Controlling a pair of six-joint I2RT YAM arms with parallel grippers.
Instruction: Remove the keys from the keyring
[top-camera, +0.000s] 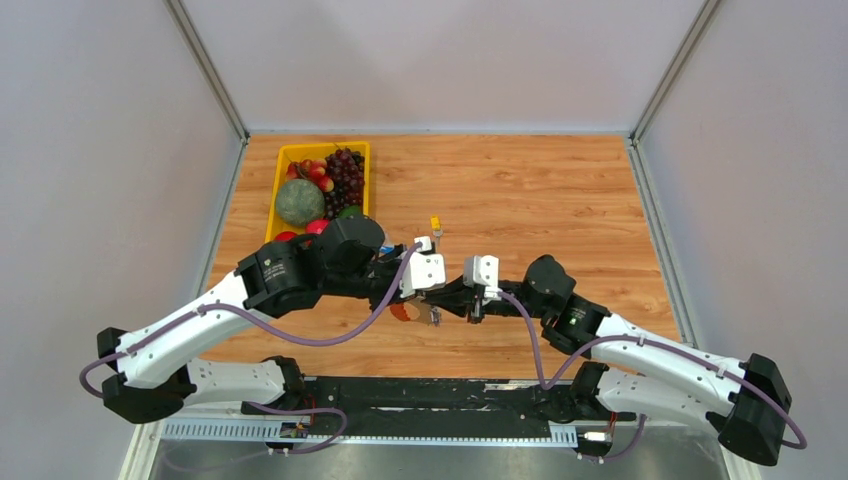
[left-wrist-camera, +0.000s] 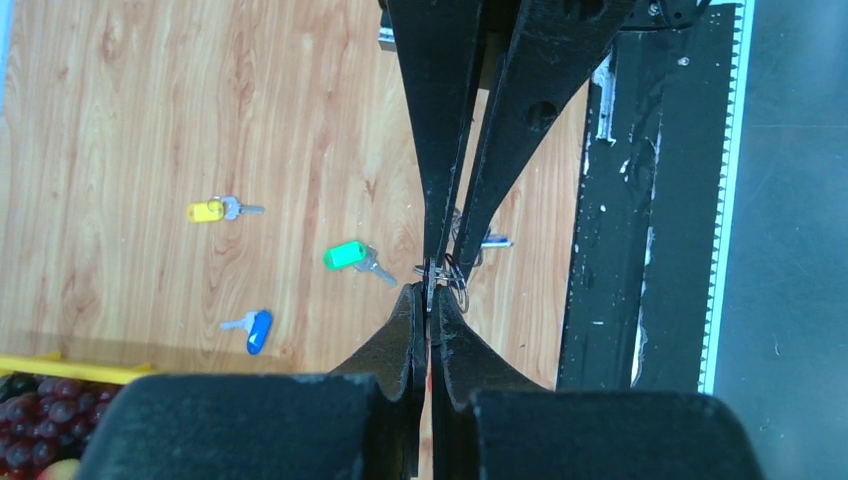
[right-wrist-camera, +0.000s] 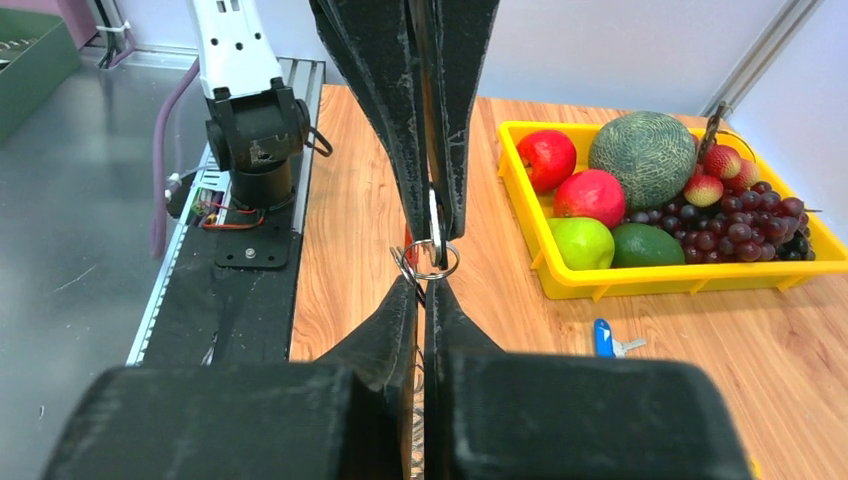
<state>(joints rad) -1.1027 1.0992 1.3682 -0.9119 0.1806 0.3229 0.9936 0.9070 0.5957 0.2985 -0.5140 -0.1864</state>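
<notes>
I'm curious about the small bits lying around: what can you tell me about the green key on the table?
The green key has a bright green, rounded, plastic-looking head and a silver metal blade. It lies flat and loose on the wooden table, blade angled toward the near edge. It sits off to one side of the yellow key and the blue key, touching neither.

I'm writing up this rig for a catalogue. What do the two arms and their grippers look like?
The left arm and right arm have white shell links between bulky black joints. A purple cable loops loosely along each. Each wrist carries a small white camera box. The left gripper and right gripper have two long, matte black, scuffed fingers tapering to narrow tips.
</notes>
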